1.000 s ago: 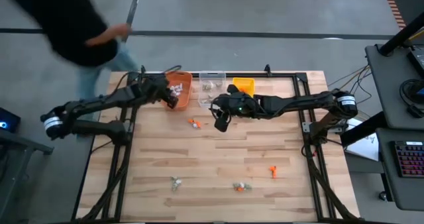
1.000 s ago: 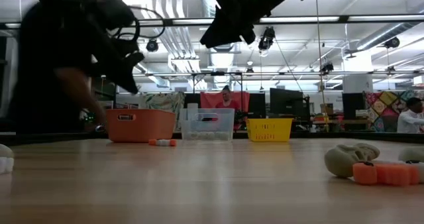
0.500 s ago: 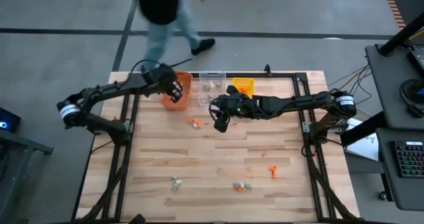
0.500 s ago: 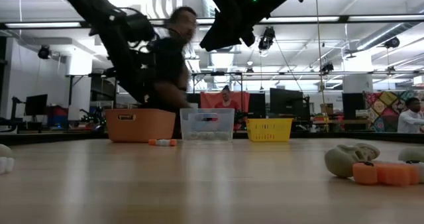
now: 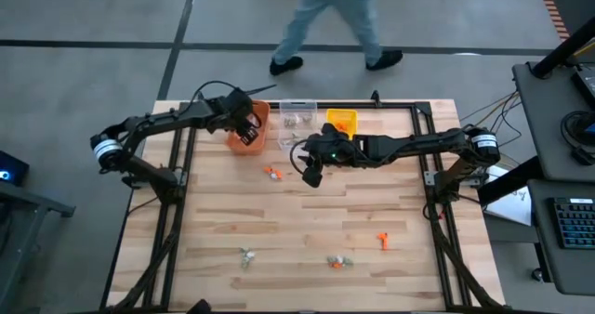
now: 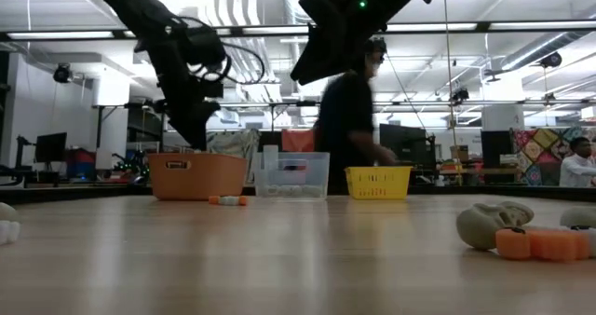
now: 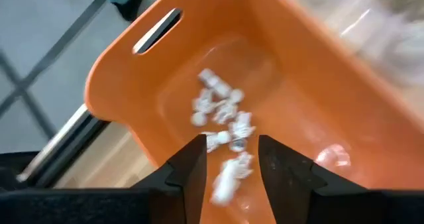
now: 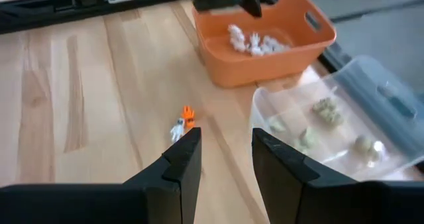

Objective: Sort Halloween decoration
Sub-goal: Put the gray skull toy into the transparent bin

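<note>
The table [image 5: 297,221] is pale planked wood, matt and grained. The orange bin [image 8: 265,42] looks like smooth plastic. The clear bin [image 8: 344,128] is glossy, see-through plastic.

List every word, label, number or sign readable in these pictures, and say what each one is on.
No text can be read anywhere.
orange bin: bare sides, no label.
clear bin: a dark patch shows through its wall, too blurred to read.
yellow bin: no print visible.
Room behind, in the low view: patterned panels and screens, no legible words.

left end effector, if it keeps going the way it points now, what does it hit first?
Probably the white trinkets on the floor of the orange bin: the left end effector, fingers apart, aims straight into it. Depth is unclear.
</note>
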Controlling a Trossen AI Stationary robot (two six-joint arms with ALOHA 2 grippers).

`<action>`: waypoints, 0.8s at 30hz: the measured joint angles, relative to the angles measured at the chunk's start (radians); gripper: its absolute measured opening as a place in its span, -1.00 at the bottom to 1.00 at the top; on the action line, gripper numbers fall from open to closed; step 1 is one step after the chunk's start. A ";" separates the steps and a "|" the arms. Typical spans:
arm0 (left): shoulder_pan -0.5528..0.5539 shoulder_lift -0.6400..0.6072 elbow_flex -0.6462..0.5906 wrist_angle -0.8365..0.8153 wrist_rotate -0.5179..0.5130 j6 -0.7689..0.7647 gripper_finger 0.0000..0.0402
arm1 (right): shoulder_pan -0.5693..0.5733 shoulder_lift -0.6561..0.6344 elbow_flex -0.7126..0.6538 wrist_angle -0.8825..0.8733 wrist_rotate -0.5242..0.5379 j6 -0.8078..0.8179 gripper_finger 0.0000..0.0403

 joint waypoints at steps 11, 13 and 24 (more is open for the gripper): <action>-0.230 -0.283 -0.087 0.101 0.061 -0.149 -0.46 | 0.024 0.030 0.000 -0.018 -0.115 0.186 -0.39; -0.309 -0.345 -0.133 0.169 0.059 -0.183 -0.48 | 0.032 0.042 0.000 -0.016 -0.116 0.212 -0.39; -0.716 -0.572 -0.404 0.604 -0.058 -0.338 -0.54 | 0.044 0.138 0.000 -0.002 -0.165 0.342 -0.44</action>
